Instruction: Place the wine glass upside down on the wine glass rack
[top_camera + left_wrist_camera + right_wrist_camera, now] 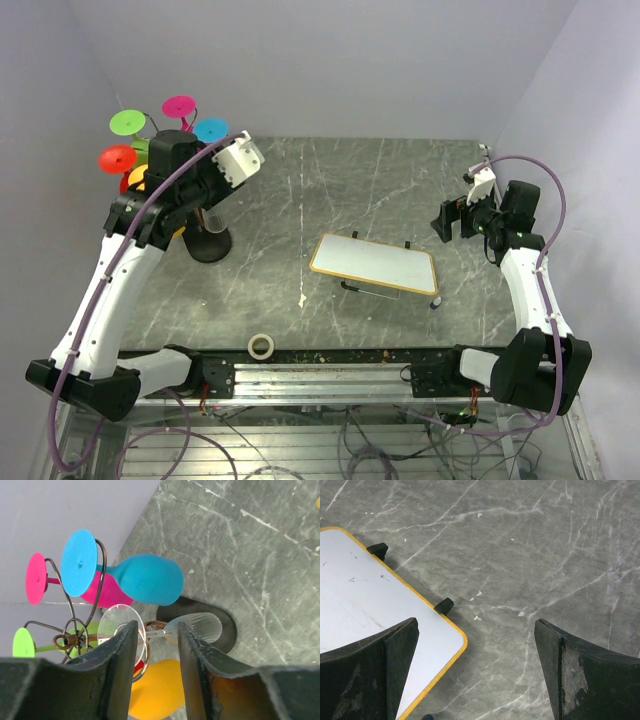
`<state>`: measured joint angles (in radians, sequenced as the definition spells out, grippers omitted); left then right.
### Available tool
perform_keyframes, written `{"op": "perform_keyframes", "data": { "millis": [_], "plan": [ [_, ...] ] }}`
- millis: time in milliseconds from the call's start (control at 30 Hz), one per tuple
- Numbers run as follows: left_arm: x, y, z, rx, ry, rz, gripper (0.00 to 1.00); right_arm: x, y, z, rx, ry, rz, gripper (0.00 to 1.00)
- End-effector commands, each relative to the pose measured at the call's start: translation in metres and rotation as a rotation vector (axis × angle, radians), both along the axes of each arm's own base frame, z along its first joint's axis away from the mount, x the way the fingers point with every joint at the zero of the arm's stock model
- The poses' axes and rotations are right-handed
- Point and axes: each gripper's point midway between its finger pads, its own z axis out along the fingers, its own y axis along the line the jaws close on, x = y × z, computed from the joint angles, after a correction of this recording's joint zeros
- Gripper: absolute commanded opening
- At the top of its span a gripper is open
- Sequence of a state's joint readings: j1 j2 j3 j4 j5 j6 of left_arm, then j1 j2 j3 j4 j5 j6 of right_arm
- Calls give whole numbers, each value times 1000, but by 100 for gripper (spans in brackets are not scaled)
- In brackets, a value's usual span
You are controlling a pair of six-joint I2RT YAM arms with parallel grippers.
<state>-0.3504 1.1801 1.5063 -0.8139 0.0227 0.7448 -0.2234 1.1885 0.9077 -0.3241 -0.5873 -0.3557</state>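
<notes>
Clear wine glass (pixel 200 625) apparently hangs bowl-down, stem vertical, on rack (pixel 229 630).

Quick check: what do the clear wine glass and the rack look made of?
Wine glass: clear, glossy, ribbed bowl you can see through; glass or clear plastic, can't tell. Rack: thin dark wire, likely metal, bent into curls.

The left arm (pixel 105 290) rises from its near-left base and bends toward the far left, the left hand (pixel 156 630) held with fingers a narrow gap apart, while the right arm (pixel 535 290) stands folded at the right, the right hand (pixel 476 626) angled downward with fingers spread wide.
</notes>
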Motion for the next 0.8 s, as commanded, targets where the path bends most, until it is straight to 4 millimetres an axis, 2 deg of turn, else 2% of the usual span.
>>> {"op": "perform_keyframes", "data": {
  "millis": [0, 233, 300, 367, 500, 633, 767],
  "plan": [
    [-12, -9, 20, -139, -6, -3, 51, 4, -7, 2, -11, -19, -21, 100],
    [-12, 9, 26, -193, -49, 88, 68, 13, -28, 7, -69, -30, -126, 100],
    [-12, 15, 31, -207, -74, 120, 79, 17, -37, 11, -93, -26, -168, 100],
    [-14, 21, 39, -236, -104, 159, 98, 21, -47, 15, -117, -25, -213, 100],
    [-14, 39, 58, -317, -174, 256, 99, 27, -67, 30, -163, -17, -317, 100],
    [-15, 60, 67, -420, -213, 380, 99, 25, -90, 51, -188, -25, -471, 100],
    [-23, 63, 71, -514, -210, 381, 99, 17, -96, 72, -211, -81, -513, 100]
  ]
}}
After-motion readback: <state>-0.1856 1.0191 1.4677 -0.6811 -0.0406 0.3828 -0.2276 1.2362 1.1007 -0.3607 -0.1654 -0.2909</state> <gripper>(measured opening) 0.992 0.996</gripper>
